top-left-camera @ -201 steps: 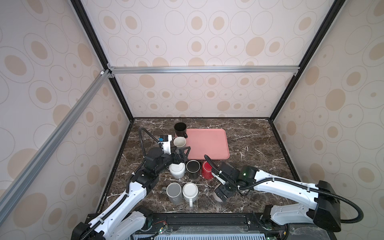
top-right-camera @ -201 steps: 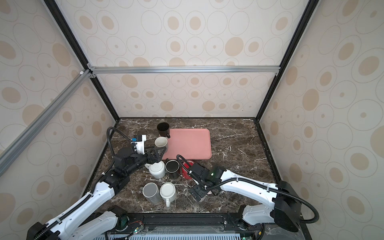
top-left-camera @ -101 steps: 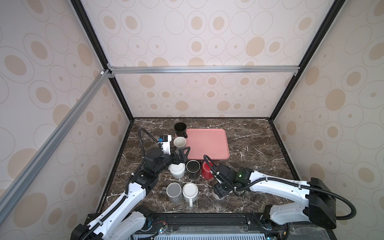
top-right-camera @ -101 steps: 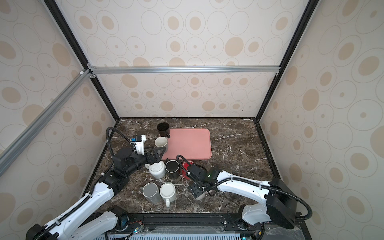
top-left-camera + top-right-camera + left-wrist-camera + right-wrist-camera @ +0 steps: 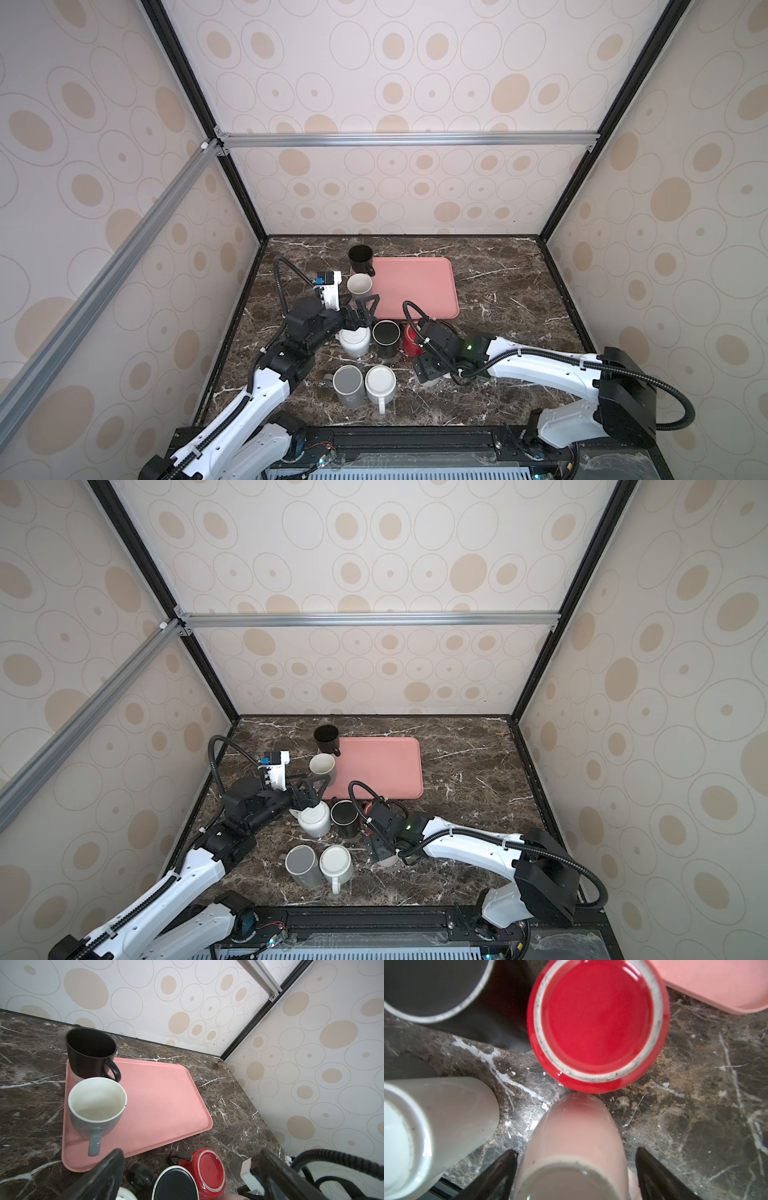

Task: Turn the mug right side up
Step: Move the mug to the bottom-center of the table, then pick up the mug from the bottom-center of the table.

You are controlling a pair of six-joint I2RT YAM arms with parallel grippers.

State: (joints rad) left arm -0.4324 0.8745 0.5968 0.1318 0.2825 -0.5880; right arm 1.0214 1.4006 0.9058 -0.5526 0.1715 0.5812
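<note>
Task mug: a pale pink ceramic mug [image 5: 571,1147] stands on end on the dark brown marble tabletop [image 5: 498,299]. It is in the near half of the table, directly under the right wrist, and in both top views the arm hides nearly all of it.
Mug orientation: the end facing the wrist camera is a thin pale ring around a dull grey-brown face. Whether that is the base or the mouth cannot be told.
Right gripper [image 5: 576,1152]: it points down with its black fingers [image 5: 500,1174] on either side of the pink mug. A strip of marble shows between each finger and the mug wall, so the jaws are apart and grip nothing.
Left gripper [image 5: 362,309]: it is spread wide and empty, poised over the back edge of a white rounded mug [image 5: 354,338].
Red mug: a glossy red ceramic mug [image 5: 598,1022] sits base up, showing its unglazed ring. It is just beyond the pink mug, and contact between them cannot be told.
Middle row: a black mug with a white ring [image 5: 385,334] stands between the white rounded mug and the red one.
Near row: a grey cylindrical mug [image 5: 348,384] and a white handled mug [image 5: 380,384] stand side by side, on the robot's left of the pink mug.
Tray: a salmon-pink rectangular plastic tray [image 5: 415,286] lies flat toward the back wall.
On the tray: a matte black tapered mug [image 5: 89,1053] stands upright at its far left corner. A grey mug with a cream inside [image 5: 97,1105] stands upright just in front of that one.
</note>
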